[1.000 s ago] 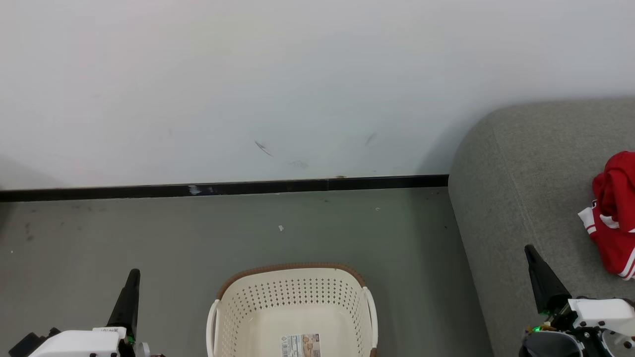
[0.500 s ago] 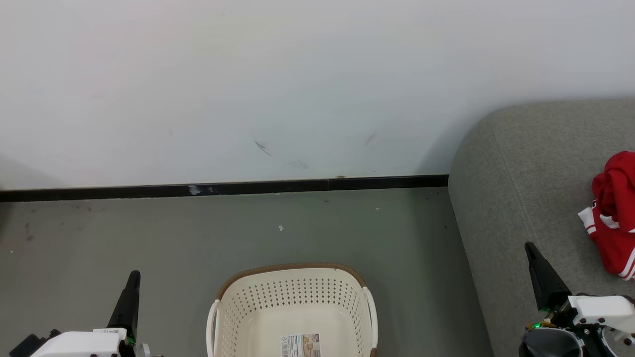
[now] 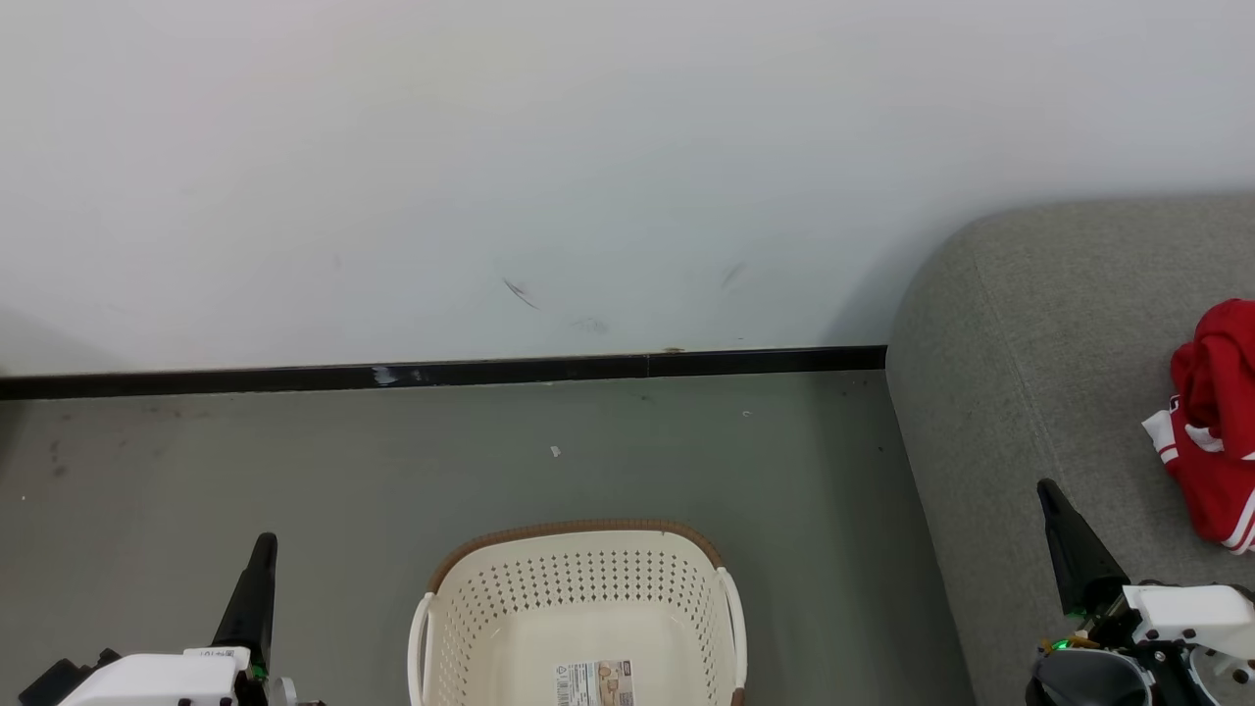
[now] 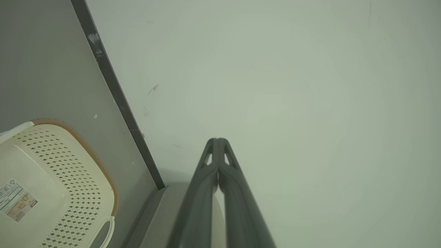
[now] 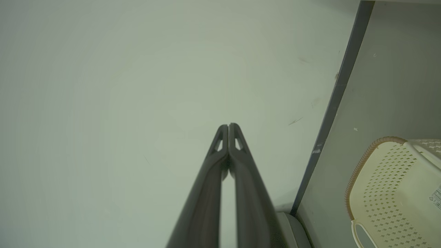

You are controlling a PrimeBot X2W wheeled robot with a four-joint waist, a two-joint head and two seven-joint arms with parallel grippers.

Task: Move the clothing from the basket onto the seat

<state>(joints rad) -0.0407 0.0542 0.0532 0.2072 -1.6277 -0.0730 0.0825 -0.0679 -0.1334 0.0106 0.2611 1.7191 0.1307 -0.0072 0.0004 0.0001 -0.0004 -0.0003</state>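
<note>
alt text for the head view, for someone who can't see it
Red and white clothing lies on the grey seat at the right edge, while the cream basket at bottom centre shows a label inside and no clothing. The left gripper and right gripper, both shut, point up toward a white wall.

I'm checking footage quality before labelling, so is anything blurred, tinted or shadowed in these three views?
Head view: sharp and evenly lit, with a soft shadow on the wall beside the seat. Left wrist view: greenish cast, left gripper blurring toward the bottom edge. Right wrist view: same cast, right gripper likewise soft, basket holes crisp.
</note>
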